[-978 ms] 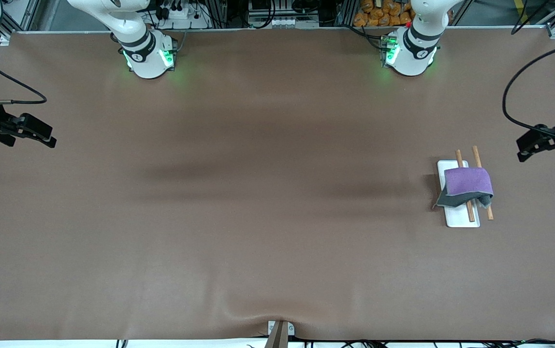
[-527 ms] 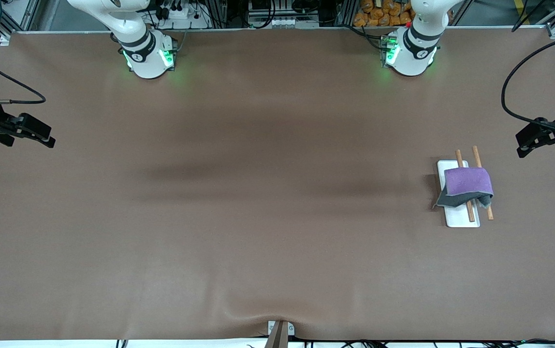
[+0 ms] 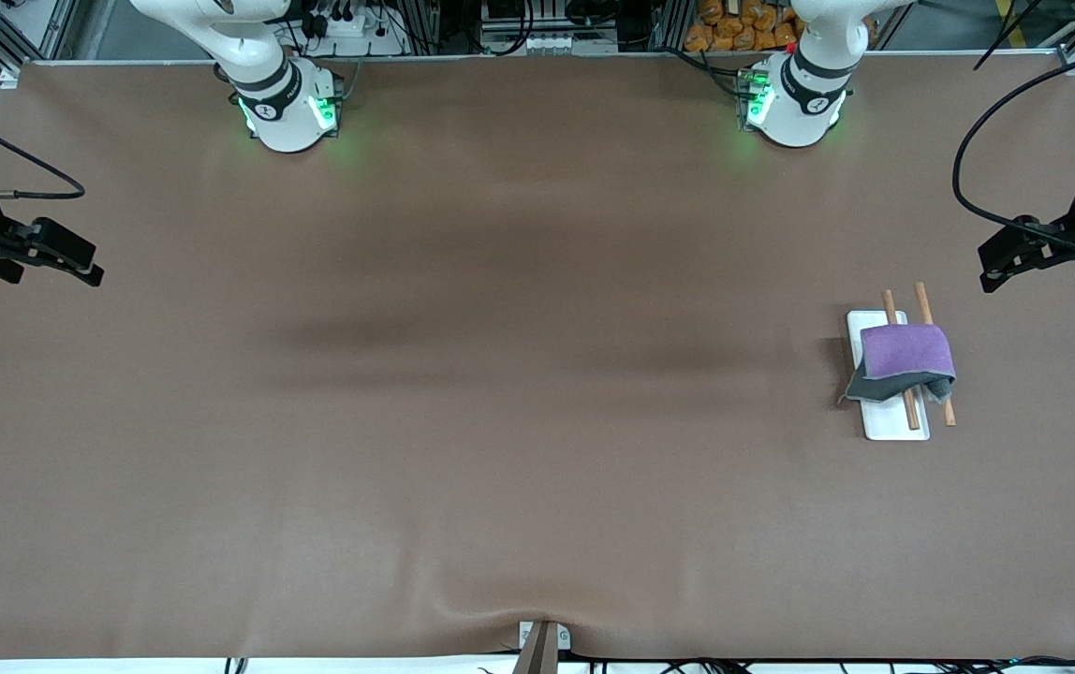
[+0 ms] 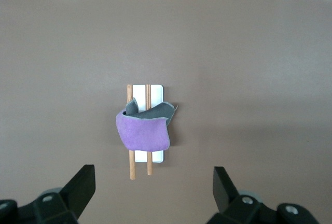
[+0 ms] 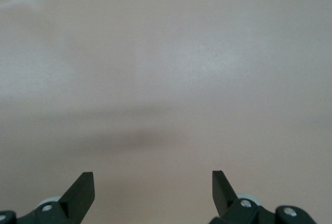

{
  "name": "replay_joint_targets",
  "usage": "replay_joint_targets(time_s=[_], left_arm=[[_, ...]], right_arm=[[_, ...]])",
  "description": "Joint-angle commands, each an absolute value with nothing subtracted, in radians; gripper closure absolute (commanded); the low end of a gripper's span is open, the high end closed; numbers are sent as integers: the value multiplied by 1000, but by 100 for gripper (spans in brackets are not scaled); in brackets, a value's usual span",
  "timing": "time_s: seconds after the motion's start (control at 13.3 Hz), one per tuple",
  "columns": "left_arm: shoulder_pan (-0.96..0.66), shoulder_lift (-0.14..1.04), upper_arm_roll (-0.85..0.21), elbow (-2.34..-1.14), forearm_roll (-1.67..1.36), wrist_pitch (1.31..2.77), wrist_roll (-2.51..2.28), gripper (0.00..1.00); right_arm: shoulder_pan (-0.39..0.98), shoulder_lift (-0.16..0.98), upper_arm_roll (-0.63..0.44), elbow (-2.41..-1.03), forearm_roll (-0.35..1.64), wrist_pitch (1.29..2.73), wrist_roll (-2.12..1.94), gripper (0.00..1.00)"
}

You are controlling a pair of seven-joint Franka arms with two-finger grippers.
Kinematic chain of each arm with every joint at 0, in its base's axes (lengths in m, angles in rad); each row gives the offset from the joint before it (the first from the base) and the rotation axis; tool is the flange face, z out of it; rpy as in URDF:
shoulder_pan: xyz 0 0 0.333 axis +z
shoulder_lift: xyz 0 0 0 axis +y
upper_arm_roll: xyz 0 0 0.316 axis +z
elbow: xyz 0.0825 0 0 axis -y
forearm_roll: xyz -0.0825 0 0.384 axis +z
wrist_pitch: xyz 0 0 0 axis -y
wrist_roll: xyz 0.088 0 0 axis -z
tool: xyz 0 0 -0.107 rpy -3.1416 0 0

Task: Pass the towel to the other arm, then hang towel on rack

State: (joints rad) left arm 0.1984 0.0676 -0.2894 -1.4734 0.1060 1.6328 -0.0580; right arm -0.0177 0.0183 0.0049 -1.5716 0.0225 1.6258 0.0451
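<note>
The left gripper [image 3: 992,267] is wide open and empty over the table [image 3: 500,421] at its arm's end; the right gripper [image 3: 88,267] too (both arms partly cut off). One towel [image 3: 907,354] drapes the rack [image 3: 893,426], covering its two rods' middles.

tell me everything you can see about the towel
The towel is a small soft cloth, purple on the face that shows on top and dark grey on the other, which peeks out along its lower edge. It hangs draped across the two wooden rods of the rack, folded over them, limp and a little crumpled, with a grey corner drooping toward the white base plate. It sits toward the left arm's end of the table. Neither gripper touches it.
</note>
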Motion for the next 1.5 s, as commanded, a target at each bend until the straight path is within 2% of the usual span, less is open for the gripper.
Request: replay_joint_targets(time_s=[0.0,0.75,1.43], left_arm=[[106,35,-194,-1485,86,1614,-66,0],[32,-17,-107,-1548,28,1602,-54,0],[14,-35,-84,-1543,15,1470,-69,0]], right_arm=[[-23,14,14,-1549,11,1612,41,0],[-28,14,14,-1551,23,1611,43,0],[-32,14,12,-1551,25,1586,38,0]])
